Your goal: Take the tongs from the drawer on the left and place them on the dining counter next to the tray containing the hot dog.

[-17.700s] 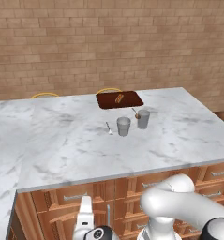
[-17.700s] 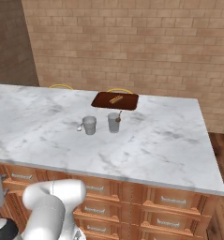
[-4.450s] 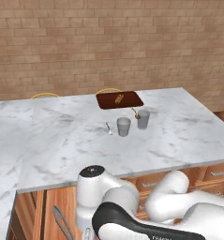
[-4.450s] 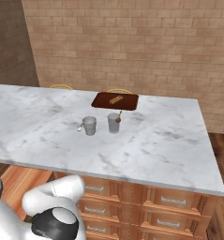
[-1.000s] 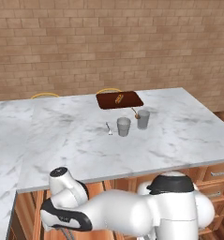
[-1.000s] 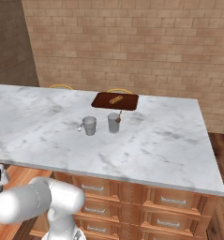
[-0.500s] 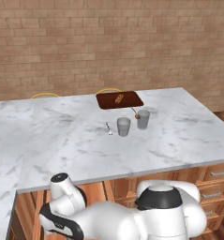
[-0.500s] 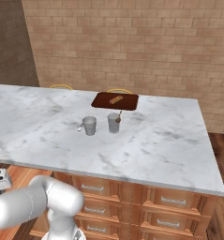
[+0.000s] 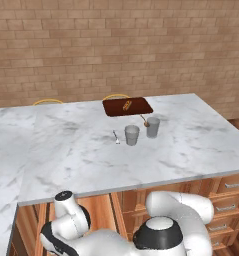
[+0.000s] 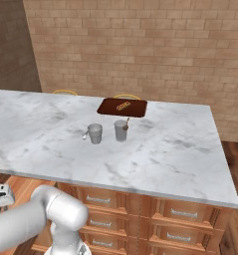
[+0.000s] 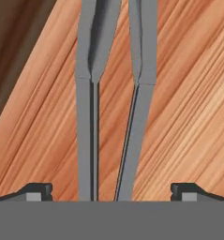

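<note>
In drawer (image 11: 188, 93): tongs (image 11: 111, 117), between wide-open end effector (image 11: 111, 192) fingertips, ungripped. Tray (image 9: 127, 106) holds hot dog (image 9: 126, 105).

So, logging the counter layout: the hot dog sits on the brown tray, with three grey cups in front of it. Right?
Not quite: there are two grey cups, not three. The left base view shows them side by side in front of the brown tray, which does hold the hot dog.

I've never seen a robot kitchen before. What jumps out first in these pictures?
A big white marble counter against a brick wall, with a dark tray holding a hot dog near its far edge. Up close, grey tongs lie on orange wood, between the open gripper tips.
</note>
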Tool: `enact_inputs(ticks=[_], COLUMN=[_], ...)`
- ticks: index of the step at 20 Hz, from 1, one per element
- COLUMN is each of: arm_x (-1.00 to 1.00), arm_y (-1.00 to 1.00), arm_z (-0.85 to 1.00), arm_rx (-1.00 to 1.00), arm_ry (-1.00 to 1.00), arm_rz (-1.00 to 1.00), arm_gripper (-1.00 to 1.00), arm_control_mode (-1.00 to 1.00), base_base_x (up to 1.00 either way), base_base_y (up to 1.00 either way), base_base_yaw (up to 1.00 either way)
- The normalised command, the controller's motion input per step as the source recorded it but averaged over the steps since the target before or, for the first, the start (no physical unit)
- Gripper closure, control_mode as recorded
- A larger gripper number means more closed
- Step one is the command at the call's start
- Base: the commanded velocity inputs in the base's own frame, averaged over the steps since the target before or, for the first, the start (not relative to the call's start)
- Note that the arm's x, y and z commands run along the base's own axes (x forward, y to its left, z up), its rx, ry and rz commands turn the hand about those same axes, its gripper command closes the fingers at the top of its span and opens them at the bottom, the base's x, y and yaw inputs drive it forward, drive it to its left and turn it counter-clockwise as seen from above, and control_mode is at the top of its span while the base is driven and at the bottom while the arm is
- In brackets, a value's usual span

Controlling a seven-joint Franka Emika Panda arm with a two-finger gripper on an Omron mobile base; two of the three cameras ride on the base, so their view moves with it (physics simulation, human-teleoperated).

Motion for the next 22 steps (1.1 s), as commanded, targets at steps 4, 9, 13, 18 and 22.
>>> enact_inputs(ticks=[4,9,13,18,22], arm_x=[0.00,0.01,0.01,0.00,-0.15], arm_y=[0.16,0.12,0.01,0.00,0.00], arm_z=[-0.38,-0.43,-0.26,0.00,0.45], arm_rx=[0.00,0.00,0.00,0.00,0.00], arm_ry=[-0.02,-0.07,-0.07,0.00,-0.07], arm_rz=[-0.02,-0.02,0.00,0.00,-0.05], arm_gripper=[-1.00,-1.00,1.00,1.00,1.00], arm_control_mode=[-1.00,-1.00,-1.00,-1.00,-1.00], base_base_x=[0.00,0.00,0.00,0.00,0.00], base_base_y=[0.00,0.00,0.00,0.00,0.00], base_base_yaw=[0.00,0.00,0.00,0.00,0.00])
